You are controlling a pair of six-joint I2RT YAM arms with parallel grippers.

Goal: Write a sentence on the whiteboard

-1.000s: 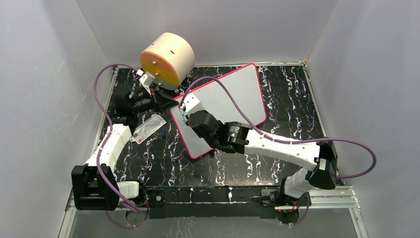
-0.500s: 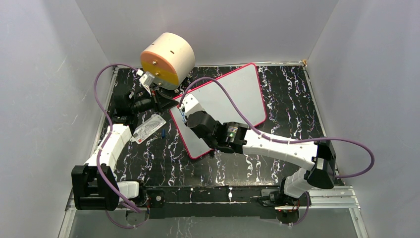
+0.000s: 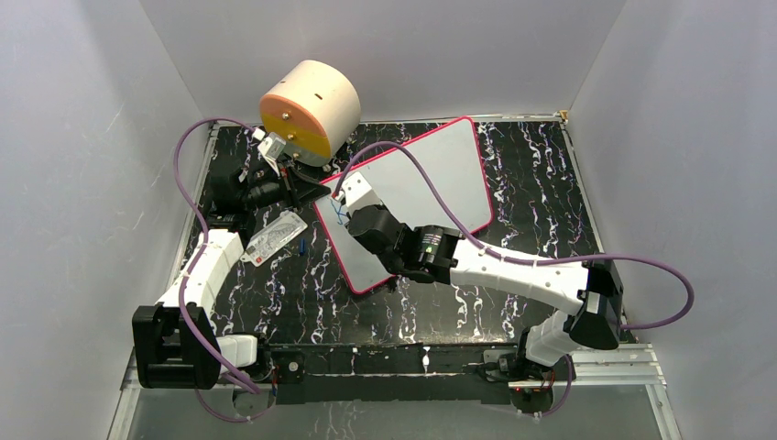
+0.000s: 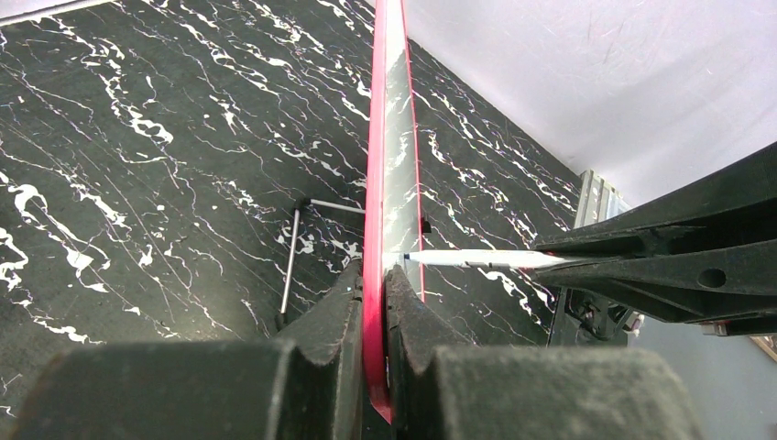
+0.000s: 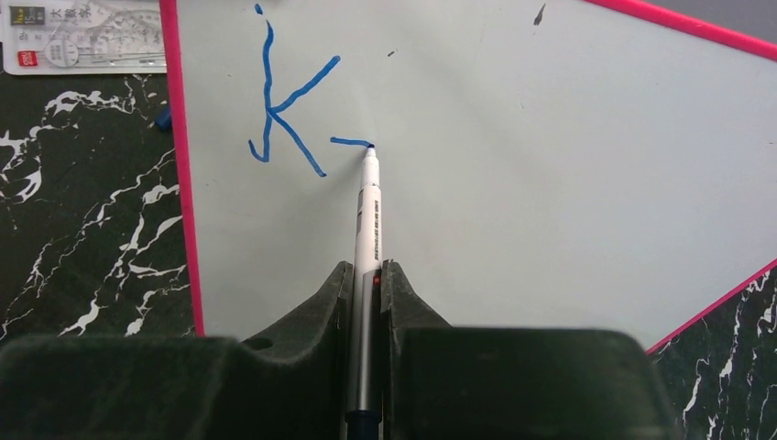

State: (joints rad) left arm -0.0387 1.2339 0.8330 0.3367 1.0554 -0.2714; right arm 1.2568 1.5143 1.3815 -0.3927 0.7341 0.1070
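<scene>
Far left: left fingers (image 4: 321, 335) clenched on the pink rim of the board (image 3: 431, 174), one on each face, with the board edge-on between them and raised at a tilt off the bench (image 3: 541, 183). Just left of the board, flat on the bench: a small printed card (image 3: 275, 236), not involved. On the board's left part, close to the rim: the sentence (image 5: 284, 115), so far only a blue "K" and a short flat stroke to its right. At the right end of that stroke, touching the surface: the tip of the marker (image 5: 368, 211). Long axis of the marker straight out from the right fingers (image 5: 325, 312), which are shut tight on its barrel, so that the tip leads and the fingers sit well back from the board. Right of the tip: bare white all the way to the far rim, apart from two tiny dark specks higher up. Probably early in the second letter, with nearly all the writing left to do. Decisive relation for the coming stroke: free board lying to the right of the tip, hence a rightward sweep along the line by the right arm, with the left arm only steadying the rim against the marker's push.
</scene>
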